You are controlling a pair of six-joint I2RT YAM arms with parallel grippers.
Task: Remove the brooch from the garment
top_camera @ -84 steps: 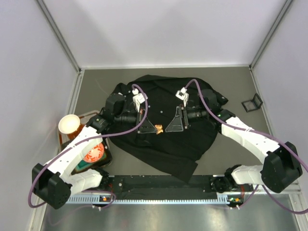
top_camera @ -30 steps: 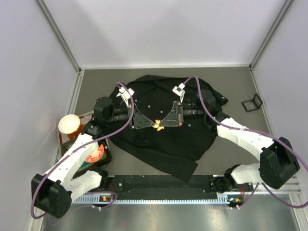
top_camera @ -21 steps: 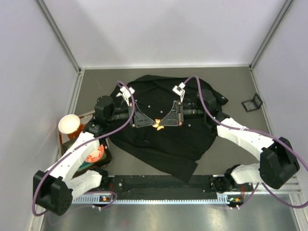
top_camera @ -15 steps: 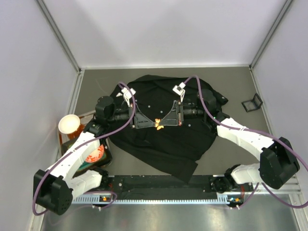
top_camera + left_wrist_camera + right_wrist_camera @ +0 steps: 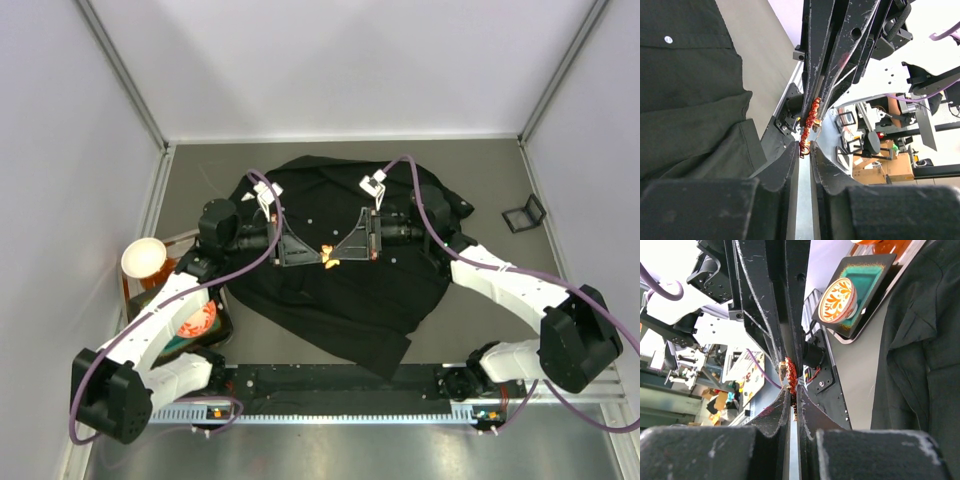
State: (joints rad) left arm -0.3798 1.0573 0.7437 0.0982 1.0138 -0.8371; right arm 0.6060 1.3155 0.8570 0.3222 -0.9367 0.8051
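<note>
The brooch, a tiny red-orange leaf pin, hangs between my two grippers over the middle of the black garment. My left gripper comes from the left and my right gripper from the right, tip to tip. In the left wrist view the brooch stands edge-on, its lower end pinched in my left gripper, its upper part in the opposite fingers. In the right wrist view my right gripper is shut on the brooch. The shirt lies beneath.
A dark tray at the left holds a round orange patterned disc; it also shows in the right wrist view. A pale bowl stands beside it. A small black frame sits at the right. Side walls close the table.
Since 2.8 s ago my left gripper has drawn slightly back and left with the brooch at its tips, and my right gripper has closed in on it. Over the last second the left arm edged slightly right; the brooch stays between the tips.
</note>
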